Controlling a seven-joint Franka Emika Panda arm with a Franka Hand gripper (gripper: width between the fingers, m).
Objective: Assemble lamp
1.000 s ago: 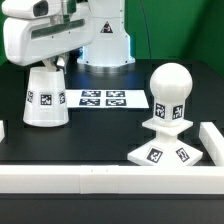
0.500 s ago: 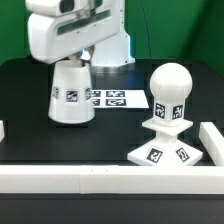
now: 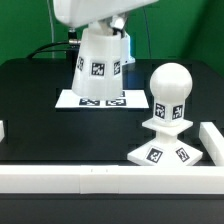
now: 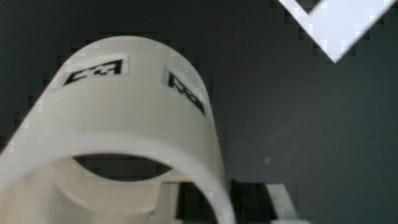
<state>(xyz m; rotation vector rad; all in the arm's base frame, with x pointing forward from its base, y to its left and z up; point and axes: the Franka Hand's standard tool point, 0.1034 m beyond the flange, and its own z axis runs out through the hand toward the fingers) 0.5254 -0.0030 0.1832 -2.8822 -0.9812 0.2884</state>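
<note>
The tapered white shade [image 3: 99,66] hangs in the air in my gripper [image 3: 93,30], above the table top. The gripper is shut on the shade's rim at its narrow top. In the wrist view the shade [image 4: 125,120] fills most of the picture's left half, with its rim wall pinched between my fingers [image 4: 267,200]. The rounded bulb [image 3: 170,92] stands upright on the flat stepped square base [image 3: 165,150] at the exterior view's right, near the front rail. The shade is up and to the exterior view's left of the bulb, apart from it.
A long white rail [image 3: 100,178] runs along the front edge, with a short piece [image 3: 212,140] at the exterior view's right. A corner of the marker board [image 4: 338,25] shows in the wrist view. The table top is black.
My gripper has lifted the shade off the table and carried it up and to the exterior view's right, toward the bulb. The bulb and base have not moved.
</note>
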